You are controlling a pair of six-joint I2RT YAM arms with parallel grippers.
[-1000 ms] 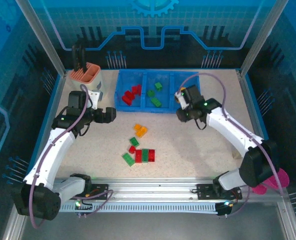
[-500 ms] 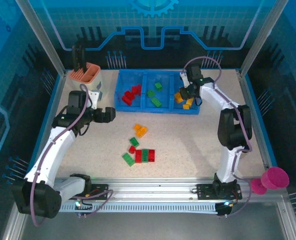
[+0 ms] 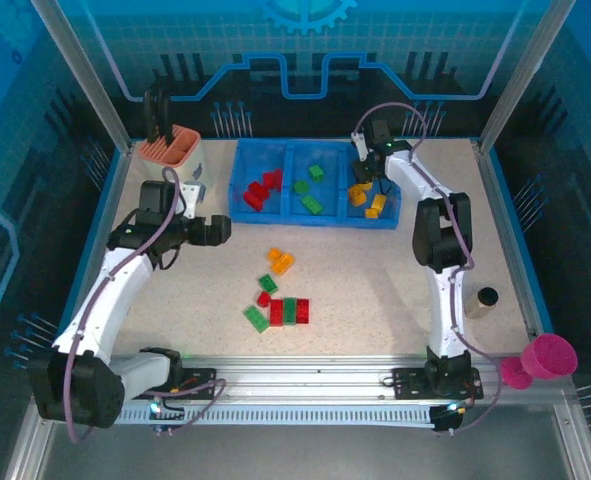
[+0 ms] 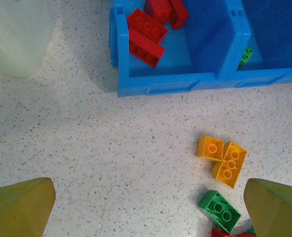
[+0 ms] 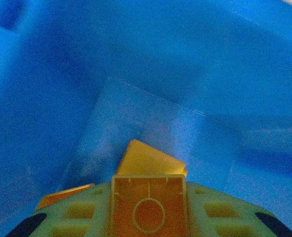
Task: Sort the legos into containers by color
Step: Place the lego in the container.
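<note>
From above: right gripper (image 3: 366,168) low over the right-hand compartment of the blue tray (image 3: 247,162) at upper centre, with orange legos (image 3: 370,197) already lying in it, red ones (image 3: 262,190) in the left compartment and green ones (image 3: 310,190) in the middle. Left gripper (image 3: 221,230) spread wide and empty, left of centre, aimed toward the loose legos (image 3: 287,311) mid-table. From the left wrist: open fingers (image 4: 22,205) at the bottom corners, an orange pair (image 4: 223,156) and a green brick (image 4: 219,211) at lower right, tray wall across the top. From the right wrist: clenched on an orange brick (image 5: 148,210), blue compartment floor close beneath. To do this well: release only while fully inside the walls, low enough to prevent a bounce, then lift straight up. Against a second earlier: right arm swung from the tray's near edge in over the right-hand compartment, a small brown cylinder (image 3: 486,302) now uncovered at the right, left arm and loose bricks as before.
</note>
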